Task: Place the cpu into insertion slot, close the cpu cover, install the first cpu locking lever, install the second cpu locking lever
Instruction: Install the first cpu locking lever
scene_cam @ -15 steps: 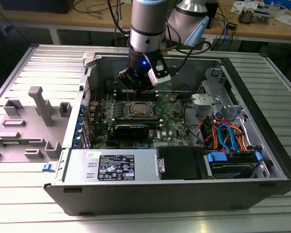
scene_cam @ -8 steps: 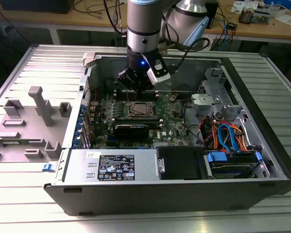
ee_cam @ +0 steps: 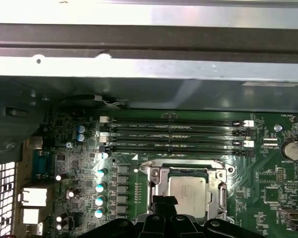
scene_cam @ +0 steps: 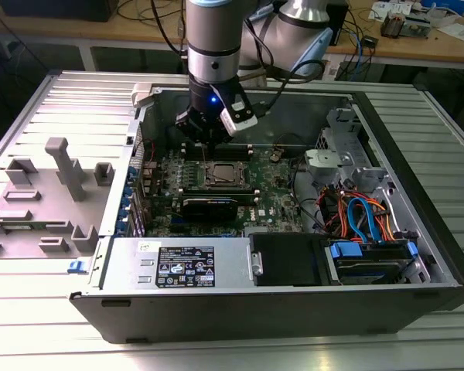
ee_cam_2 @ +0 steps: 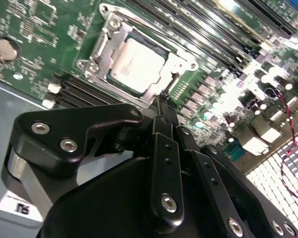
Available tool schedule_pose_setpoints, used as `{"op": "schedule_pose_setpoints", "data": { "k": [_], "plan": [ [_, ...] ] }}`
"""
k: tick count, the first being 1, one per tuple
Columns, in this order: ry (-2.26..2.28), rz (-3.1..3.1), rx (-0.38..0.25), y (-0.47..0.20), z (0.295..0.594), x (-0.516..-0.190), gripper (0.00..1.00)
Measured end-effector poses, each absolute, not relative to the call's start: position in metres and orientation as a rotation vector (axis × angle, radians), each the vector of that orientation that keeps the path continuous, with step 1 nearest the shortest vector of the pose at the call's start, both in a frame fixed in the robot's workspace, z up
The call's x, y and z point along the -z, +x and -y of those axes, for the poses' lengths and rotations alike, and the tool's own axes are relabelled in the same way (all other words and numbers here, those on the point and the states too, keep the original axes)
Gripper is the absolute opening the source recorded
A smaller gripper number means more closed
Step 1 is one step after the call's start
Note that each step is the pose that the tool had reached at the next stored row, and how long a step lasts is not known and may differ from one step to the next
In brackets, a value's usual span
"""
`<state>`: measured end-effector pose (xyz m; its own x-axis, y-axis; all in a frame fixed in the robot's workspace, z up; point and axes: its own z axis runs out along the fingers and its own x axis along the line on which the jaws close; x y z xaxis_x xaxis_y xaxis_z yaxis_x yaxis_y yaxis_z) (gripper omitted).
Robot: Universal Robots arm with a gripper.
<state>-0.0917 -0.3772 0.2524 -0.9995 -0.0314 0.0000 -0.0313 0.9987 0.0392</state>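
The cpu (ee_cam_2: 136, 67) lies flat in the insertion slot (scene_cam: 223, 176), its silver top showing in both wrist views (ee_cam: 187, 191). The cpu cover (ee_cam_2: 97, 54) is down around it as a metal frame (ee_cam: 156, 186). A thin locking lever rod (ee_cam_2: 154, 37) runs along one side of the frame. My gripper (ee_cam_2: 166, 99) hangs just above the socket's edge, its black fingertips pressed together and shut, with nothing visible between them. In the exterior view the gripper (scene_cam: 207, 143) hovers over the back edge of the socket.
Long black memory slots (ee_cam: 174, 134) lie beside the socket. The open computer case's metal wall (ee_cam: 149, 69) stands close behind the slots. A drive bay with orange and blue cables (scene_cam: 356, 216) fills the exterior view's right. A power supply (scene_cam: 178, 267) sits at the front.
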Motion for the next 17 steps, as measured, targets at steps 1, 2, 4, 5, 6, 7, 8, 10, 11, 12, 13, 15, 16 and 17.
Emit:
{"op": "schedule_pose_setpoints", "data": {
  "k": [1,2,4,5,6,7,8,10,11,12,13,15,16,17],
  "plan": [
    [0.049,3.140,0.062,-0.0942,0.3772,-0.2524,0.11],
    [0.049,3.140,0.062,-0.0965,0.3772,-0.2524,0.11],
    [0.049,3.141,0.062,-0.1005,0.3772,-0.2524,0.11],
    [0.049,3.141,0.062,-0.1015,0.3772,-0.2524,0.11],
    [0.049,3.141,0.062,-0.1017,0.3771,-0.2524,0.11],
    [0.049,3.141,0.062,-0.1017,0.3771,-0.2524,0.11],
    [0.049,3.141,0.062,-0.1017,0.3772,-0.2524,0.11],
    [0.049,3.141,0.062,-0.1032,0.3772,-0.2524,0.11],
    [0.049,3.141,0.062,-0.1032,0.3772,-0.2524,0.11],
    [0.049,3.141,0.062,-0.1033,0.3772,-0.2524,0.11],
    [0.049,3.141,0.062,-0.1033,0.3772,-0.2524,0.11],
    [0.049,3.141,0.062,-0.1033,0.3772,-0.2524,0.11],
    [0.049,3.141,0.062,-0.1033,0.3772,-0.2524,0.11],
    [0.049,3.141,0.062,-0.1034,0.3772,-0.2524,0.11]
  ]
}}
